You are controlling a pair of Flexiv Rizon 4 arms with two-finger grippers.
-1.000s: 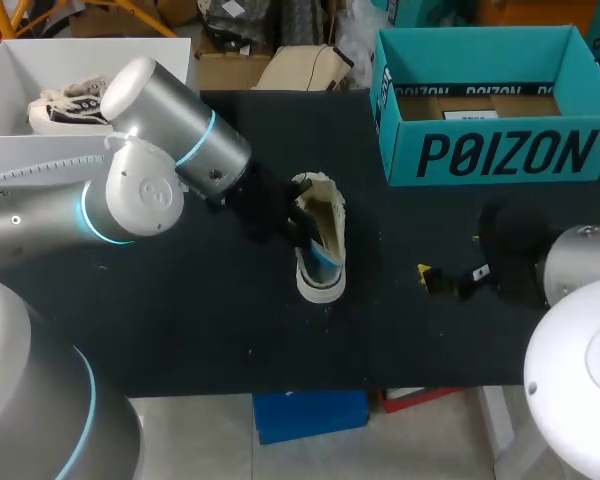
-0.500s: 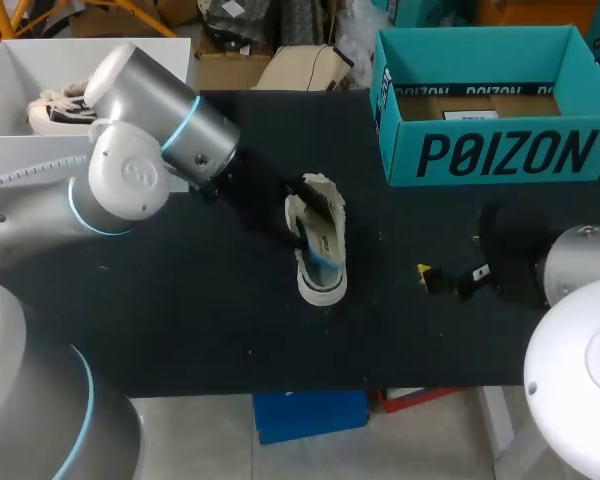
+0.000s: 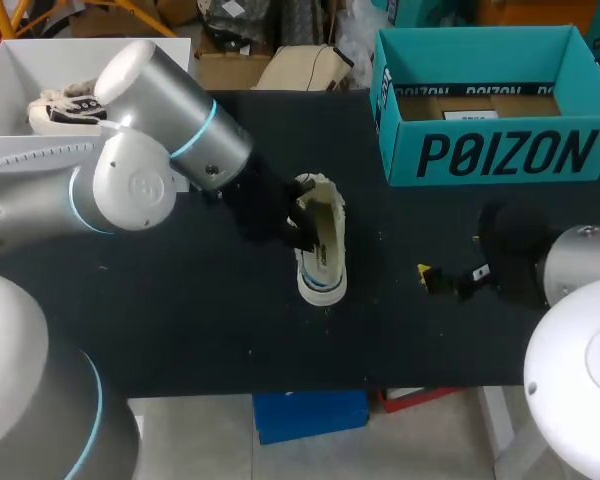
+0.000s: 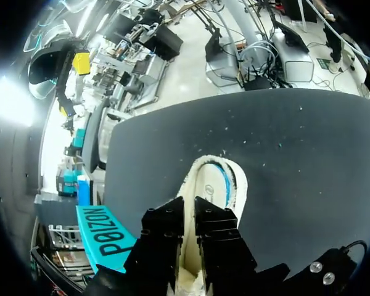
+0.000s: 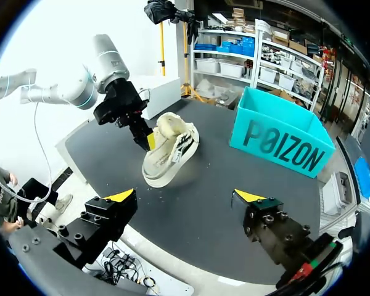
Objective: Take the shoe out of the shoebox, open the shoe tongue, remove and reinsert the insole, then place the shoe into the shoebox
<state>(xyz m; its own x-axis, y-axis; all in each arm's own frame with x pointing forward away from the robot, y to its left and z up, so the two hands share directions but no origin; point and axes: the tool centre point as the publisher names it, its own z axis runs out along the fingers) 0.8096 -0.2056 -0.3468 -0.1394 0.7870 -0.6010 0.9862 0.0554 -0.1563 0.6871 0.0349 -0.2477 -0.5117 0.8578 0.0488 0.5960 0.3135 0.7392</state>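
A cream shoe (image 3: 322, 255) lies on the black table (image 3: 180, 320) in the middle, opening up, heel toward the front edge. Its insole, blue at the edge, lies inside (image 4: 221, 185). My left gripper (image 3: 302, 228) is at the shoe's left rim. In the left wrist view its fingers (image 4: 172, 225) stand almost together, and the shoe's side wall runs into the narrow gap between them. The right wrist view shows that gripper (image 5: 147, 139) at the shoe (image 5: 166, 154). My right gripper (image 5: 185, 196) stands wide open, holding nothing, to the right of the shoe (image 3: 430, 275). The teal shoebox (image 3: 500, 150) stands open at the back right.
A white box (image 3: 20, 60) at the back left holds another shoe (image 3: 70, 105). The left arm's elbow hangs over the table's left part. Bare table lies between the shoe and the teal box (image 5: 283, 145).
The insole's blue end stuck up from the shoe a second ago and now lies lower inside. My left gripper opened, then closed again at the shoe's rim. The right arm has kept still.
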